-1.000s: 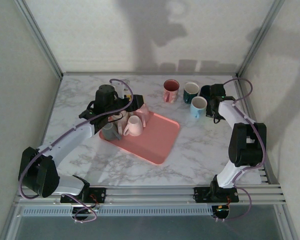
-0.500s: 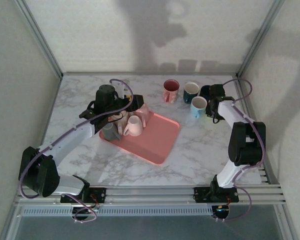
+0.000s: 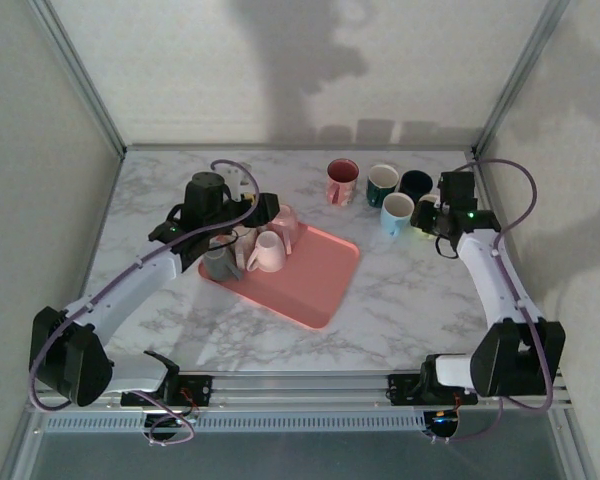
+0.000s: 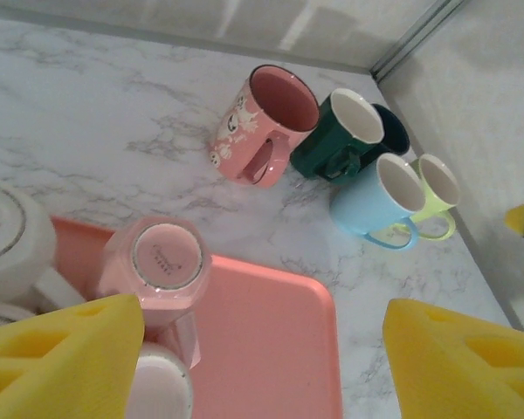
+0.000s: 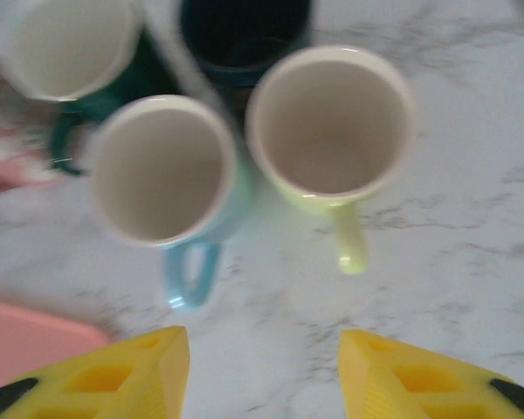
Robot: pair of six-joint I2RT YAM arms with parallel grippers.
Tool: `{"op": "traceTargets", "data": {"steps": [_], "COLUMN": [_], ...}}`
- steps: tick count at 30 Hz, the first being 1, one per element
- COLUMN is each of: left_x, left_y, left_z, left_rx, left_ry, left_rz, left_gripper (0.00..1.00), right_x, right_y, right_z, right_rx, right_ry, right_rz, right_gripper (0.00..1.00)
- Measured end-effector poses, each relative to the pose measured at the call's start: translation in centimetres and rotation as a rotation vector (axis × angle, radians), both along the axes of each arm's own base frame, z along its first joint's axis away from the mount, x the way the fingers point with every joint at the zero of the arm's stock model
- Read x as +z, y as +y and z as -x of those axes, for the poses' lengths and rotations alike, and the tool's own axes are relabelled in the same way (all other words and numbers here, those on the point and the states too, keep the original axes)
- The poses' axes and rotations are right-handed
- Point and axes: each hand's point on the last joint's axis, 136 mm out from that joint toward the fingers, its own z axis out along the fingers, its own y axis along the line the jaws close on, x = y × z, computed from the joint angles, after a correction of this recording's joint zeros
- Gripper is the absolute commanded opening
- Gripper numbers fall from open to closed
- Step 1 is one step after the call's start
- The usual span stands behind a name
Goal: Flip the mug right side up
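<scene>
Left claw [image 4: 262,367] gaping, empty, above upside-down pink mug [image 4: 163,272] on tray [image 4: 271,349]. Right claw [image 5: 264,380] parted, empty, over lime mug [image 5: 329,122]; light-blue mug [image 5: 162,170] just beside.

Overturned mugs [image 3: 285,225] crowd the tray [image 3: 315,280] at its left end; upright mugs [image 3: 397,212] stand behind-right.

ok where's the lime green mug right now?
Far right of the table, upright in the mug cluster. In the right wrist view the lime green mug stands just right of the light blue mug, with the dark mug behind them.
</scene>
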Motion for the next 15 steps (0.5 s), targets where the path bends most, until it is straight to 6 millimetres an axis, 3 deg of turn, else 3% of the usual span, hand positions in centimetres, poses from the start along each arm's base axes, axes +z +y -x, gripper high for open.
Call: {"op": "traceTargets", "data": {"steps": [9,15], "left_x": [-2.0,-3.2], "left_y": [3.0,4.5], "left_z": [2.8,4.7], "left_rx": [0.045,0.071], "left_ry": [0.086,0.138], "left_rz": [-0.157,-0.222], "left_gripper": [0.68,0.65], "right_x": [1.5,2.2], "right_y": [7.0,10.1], "right_z": [2.9,4.7], "right_rx": [0.285,0.374], "right_ry": [0.026,0.064], "right_rz": [-0.245,-0.372], "right_gripper": [0.50,0.48]}}
